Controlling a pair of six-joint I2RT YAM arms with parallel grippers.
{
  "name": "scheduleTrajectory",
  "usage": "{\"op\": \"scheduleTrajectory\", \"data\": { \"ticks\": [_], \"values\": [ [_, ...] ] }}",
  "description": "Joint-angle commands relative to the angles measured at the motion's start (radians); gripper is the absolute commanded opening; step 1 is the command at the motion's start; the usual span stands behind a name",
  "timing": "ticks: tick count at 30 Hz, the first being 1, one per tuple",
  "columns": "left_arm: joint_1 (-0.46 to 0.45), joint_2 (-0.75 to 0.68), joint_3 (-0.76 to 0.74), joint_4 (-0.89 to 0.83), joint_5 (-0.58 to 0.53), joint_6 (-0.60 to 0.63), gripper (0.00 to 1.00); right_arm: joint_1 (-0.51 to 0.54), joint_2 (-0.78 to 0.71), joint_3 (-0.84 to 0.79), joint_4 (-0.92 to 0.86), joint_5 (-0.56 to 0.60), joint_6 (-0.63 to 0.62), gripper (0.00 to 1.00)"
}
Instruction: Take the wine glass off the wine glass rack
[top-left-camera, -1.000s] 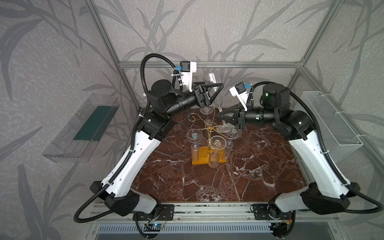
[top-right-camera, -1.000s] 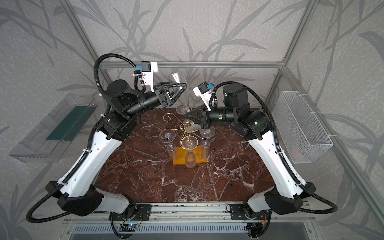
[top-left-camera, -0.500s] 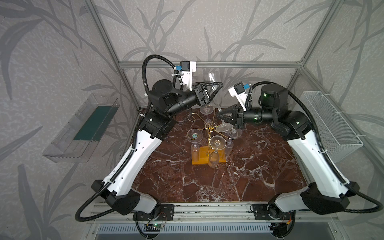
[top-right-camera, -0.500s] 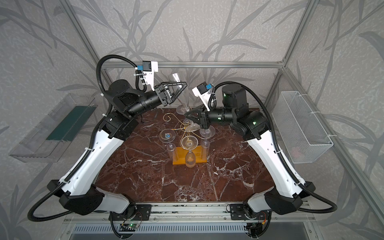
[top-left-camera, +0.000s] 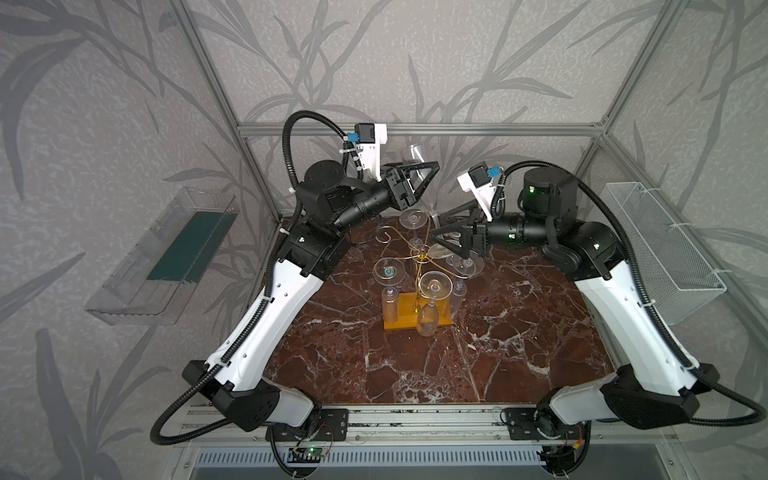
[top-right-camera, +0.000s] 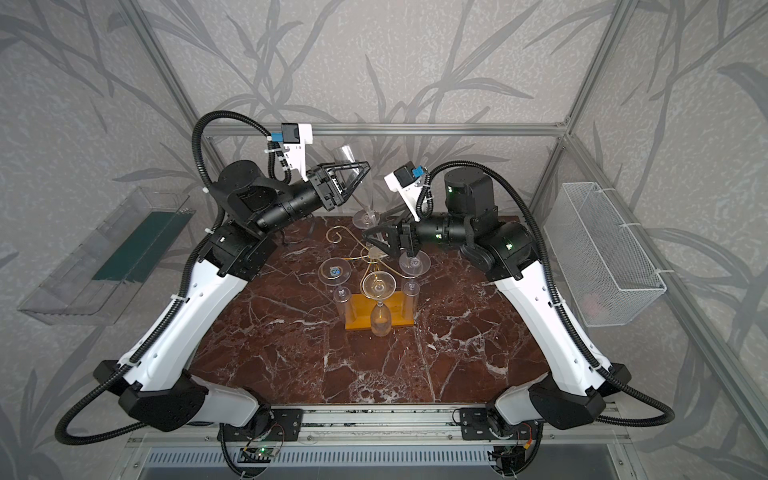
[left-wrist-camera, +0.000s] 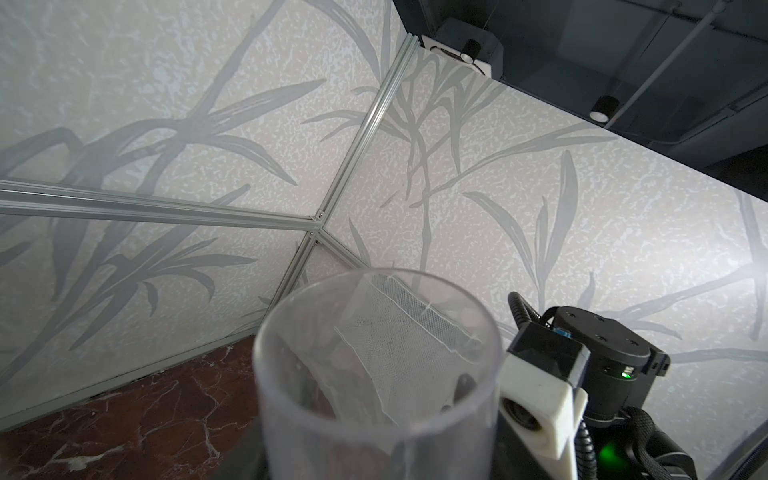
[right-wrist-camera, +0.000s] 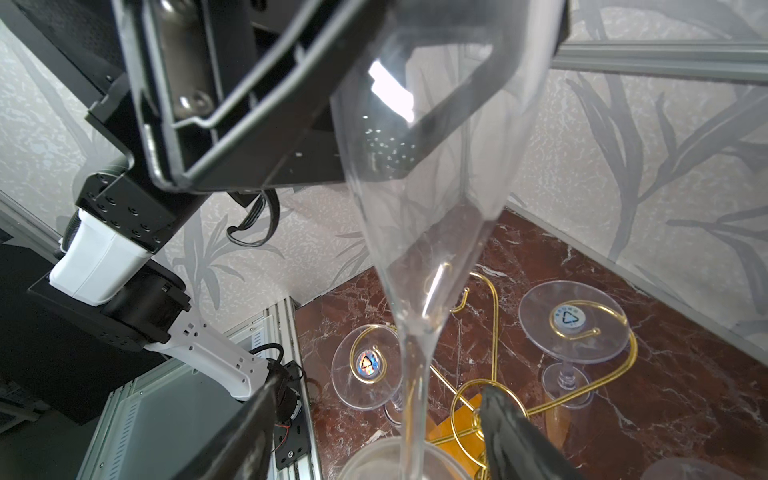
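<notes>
A clear wine glass (top-left-camera: 415, 160) (top-right-camera: 348, 160) stands tilted, rim up, above the back of the gold wire wine glass rack (top-left-camera: 420, 257) (top-right-camera: 376, 262). My left gripper (top-left-camera: 430, 168) (top-right-camera: 362, 167) is shut on its bowl. In the left wrist view the rim (left-wrist-camera: 266, 353) fills the foreground and hides the fingers. My right gripper (top-left-camera: 434, 228) (top-right-camera: 372, 227) (right-wrist-camera: 380, 436) is open, one finger (right-wrist-camera: 249, 436) on each side of the stem (right-wrist-camera: 415, 386) and clear of it. The foot (top-left-camera: 413, 218) hangs just above the rack's arms.
Other glasses hang upside down on the rack, such as one at the front (top-left-camera: 434, 286) and one at the left (top-left-camera: 388, 272). The orange wooden base (top-left-camera: 409, 322) sits on the marble table (top-left-camera: 457, 365). A clear bin (top-left-camera: 166, 253) and a wire basket (top-left-camera: 665, 257) hang on the side walls.
My right gripper has opened and let go of the stem. The left gripper closed on the bowl a moment earlier and keeps its hold. Both arms have hardly moved.
</notes>
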Motion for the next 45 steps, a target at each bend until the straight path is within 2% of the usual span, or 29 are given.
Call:
{"op": "scheduleTrajectory", "data": {
  "ticks": [1,9,15,19,25,29,35,39,45],
  "values": [
    [0.032,-0.036,0.001,0.039,-0.024,0.004,0.39,0.002,-0.030,0.069,-0.022,0.048,-0.049,0.79],
    [0.174,-0.011,0.067,0.002,-0.032,0.029,0.39,-0.014,-0.117,0.091,-0.043,0.198,-0.145,0.82],
    [0.327,0.038,0.116,0.012,-0.054,0.074,0.40,-0.022,-0.197,0.022,-0.032,0.325,-0.194,0.83],
    [0.385,0.072,0.136,0.011,-0.056,0.144,0.40,-0.025,-0.243,-0.035,-0.020,0.390,-0.215,0.83],
    [0.435,0.069,0.001,0.101,-0.119,0.258,0.41,-0.034,-0.366,-0.281,0.098,0.485,-0.256,0.85],
    [0.442,0.065,-0.127,0.167,-0.202,0.343,0.41,-0.058,-0.422,-0.385,0.147,0.586,-0.284,0.85],
    [0.441,0.082,-0.377,0.413,-0.299,0.419,0.41,-0.126,-0.503,-0.563,0.253,0.695,-0.281,0.85],
    [0.442,0.140,-0.500,0.612,-0.335,0.450,0.40,-0.185,-0.541,-0.676,0.327,0.685,-0.274,0.86],
    [0.438,0.261,-0.593,0.805,-0.320,0.461,0.39,-0.282,-0.551,-0.761,0.358,0.671,-0.227,0.86]
  ]
}}
